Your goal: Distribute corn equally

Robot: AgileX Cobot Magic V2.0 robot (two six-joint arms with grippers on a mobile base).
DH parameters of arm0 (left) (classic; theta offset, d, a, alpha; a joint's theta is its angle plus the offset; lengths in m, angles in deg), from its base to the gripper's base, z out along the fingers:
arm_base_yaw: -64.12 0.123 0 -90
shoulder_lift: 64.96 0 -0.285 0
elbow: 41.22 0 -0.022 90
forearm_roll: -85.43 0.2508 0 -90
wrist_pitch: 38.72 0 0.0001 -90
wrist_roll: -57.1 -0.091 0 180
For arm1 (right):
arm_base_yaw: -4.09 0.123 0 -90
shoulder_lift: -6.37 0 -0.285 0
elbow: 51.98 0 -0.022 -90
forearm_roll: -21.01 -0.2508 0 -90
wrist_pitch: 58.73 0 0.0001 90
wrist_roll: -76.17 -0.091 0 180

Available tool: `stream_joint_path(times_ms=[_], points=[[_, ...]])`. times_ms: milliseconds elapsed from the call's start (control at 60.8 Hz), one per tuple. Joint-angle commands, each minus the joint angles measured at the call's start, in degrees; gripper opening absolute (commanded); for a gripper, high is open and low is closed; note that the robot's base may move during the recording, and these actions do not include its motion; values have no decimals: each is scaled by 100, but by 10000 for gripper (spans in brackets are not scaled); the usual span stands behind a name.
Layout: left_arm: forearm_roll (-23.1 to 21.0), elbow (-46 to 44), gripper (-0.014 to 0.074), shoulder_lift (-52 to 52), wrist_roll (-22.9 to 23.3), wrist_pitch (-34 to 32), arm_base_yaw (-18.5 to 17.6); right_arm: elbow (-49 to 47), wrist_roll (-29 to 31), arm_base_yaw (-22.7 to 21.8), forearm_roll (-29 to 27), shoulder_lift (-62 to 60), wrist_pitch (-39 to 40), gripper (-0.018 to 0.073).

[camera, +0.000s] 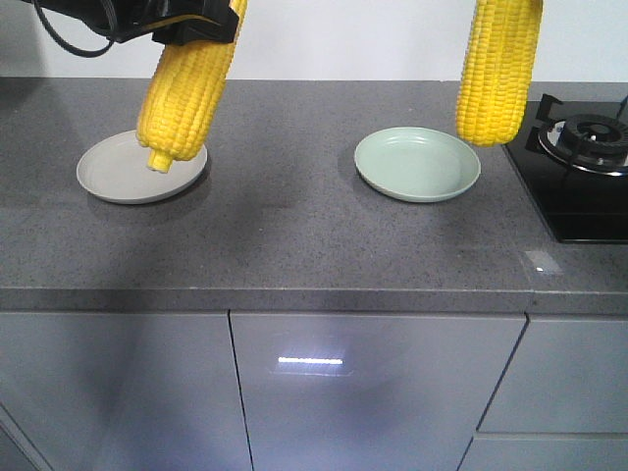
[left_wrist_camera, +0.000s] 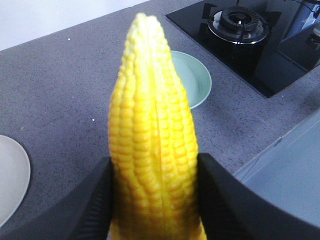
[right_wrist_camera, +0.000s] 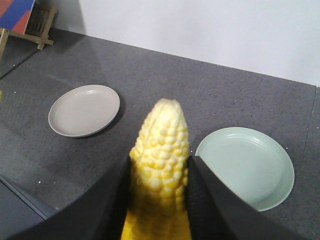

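Two corn cobs hang in the air, one in each gripper. The left corn [camera: 186,88] tilts stalk-end down, its pale end just above the grey plate [camera: 118,172]. My left gripper [left_wrist_camera: 154,160] is shut on it, black fingers [left_wrist_camera: 92,200] pressed on both sides of the cob [left_wrist_camera: 152,115]. The right corn [camera: 500,69] hangs upright past the right rim of the green plate [camera: 417,167]. In the right wrist view my right gripper [right_wrist_camera: 161,160] is shut on that cob [right_wrist_camera: 162,135], between the grey plate [right_wrist_camera: 84,110] and the green plate [right_wrist_camera: 245,167]. Both plates hold nothing.
A black gas stove [camera: 584,167] with a burner [left_wrist_camera: 239,21] is set into the grey counter at the far right. The counter's front edge [camera: 294,294] runs above cabinet doors. A small wooden easel [right_wrist_camera: 30,25] stands at the back left.
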Motion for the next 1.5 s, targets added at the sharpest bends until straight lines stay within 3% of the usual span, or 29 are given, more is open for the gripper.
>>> stream_joint_path(times_ms=[0,1480], points=[[-107,-171,-6,-209,43,-358,6,-171,44,-16,-121,-199,386,-5],[-107,-171,-6,-209,43,-358,6,-171,44,-16,-121,-199,384,-5]])
